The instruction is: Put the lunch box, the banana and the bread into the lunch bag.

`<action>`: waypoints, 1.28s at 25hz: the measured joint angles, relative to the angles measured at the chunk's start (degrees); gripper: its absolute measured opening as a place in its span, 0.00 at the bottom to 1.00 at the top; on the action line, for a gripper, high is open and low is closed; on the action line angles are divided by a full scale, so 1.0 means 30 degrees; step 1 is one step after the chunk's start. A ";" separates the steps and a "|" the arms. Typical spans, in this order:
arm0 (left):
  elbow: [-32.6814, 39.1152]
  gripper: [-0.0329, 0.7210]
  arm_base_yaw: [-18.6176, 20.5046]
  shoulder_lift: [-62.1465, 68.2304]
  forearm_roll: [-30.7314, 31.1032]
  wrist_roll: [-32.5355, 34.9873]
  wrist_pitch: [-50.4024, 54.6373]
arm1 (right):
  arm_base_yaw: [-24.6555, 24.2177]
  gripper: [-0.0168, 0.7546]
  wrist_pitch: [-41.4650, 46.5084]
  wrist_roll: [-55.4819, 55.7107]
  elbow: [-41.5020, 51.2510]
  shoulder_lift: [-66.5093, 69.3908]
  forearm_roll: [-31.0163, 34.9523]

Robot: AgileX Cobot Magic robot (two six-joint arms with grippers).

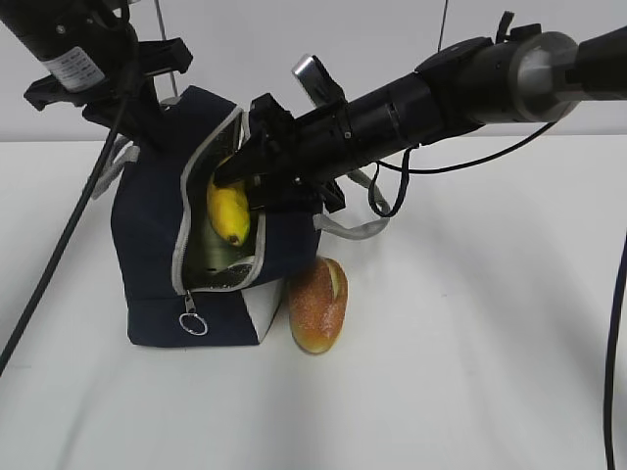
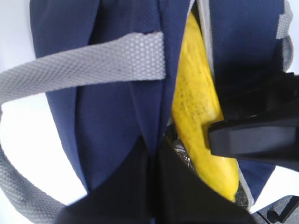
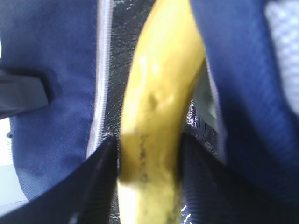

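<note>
The navy lunch bag [image 1: 147,230] stands on the white table with its front zipped open. My left gripper [image 2: 150,154] is shut on a fold of the bag's top fabric [image 2: 107,121] and holds that edge up. In the opening, the yellow banana [image 1: 227,211] hangs upright between the fingers of my right gripper [image 3: 149,144], and both fingers press its sides. A pale green surface, the lunch box [image 1: 211,257], shows low inside the bag under the banana [image 3: 159,84]. The bread [image 1: 317,305] lies on the table against the bag's front right corner.
The zipper's ring pull [image 1: 193,323] hangs at the bag's bottom front. Grey strap handles [image 1: 353,228] droop to either side of the bag. The right arm [image 1: 441,88] reaches in from the upper right over the bread. White table [image 1: 470,343] stretches to the right and front.
</note>
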 joint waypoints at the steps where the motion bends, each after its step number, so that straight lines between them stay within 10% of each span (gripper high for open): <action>1: 0.0000 0.04 0.0000 0.0000 0.0000 0.0000 0.0000 | 0.0000 0.55 0.0000 0.0000 0.0000 0.0000 0.0000; 7: 0.0000 0.04 0.0000 0.0000 0.0000 0.0000 0.0000 | 0.0000 0.83 0.0603 -0.0068 -0.0040 0.0000 0.0036; 24: 0.0000 0.04 0.0000 0.0000 0.0000 0.0000 0.0000 | 0.0000 0.74 0.3654 0.0430 -0.1481 -0.3525 -0.3559; 32: 0.0000 0.04 0.0000 0.0000 0.0000 0.0000 0.0000 | 0.0000 0.74 0.1629 0.1088 0.3555 -0.7543 -0.5949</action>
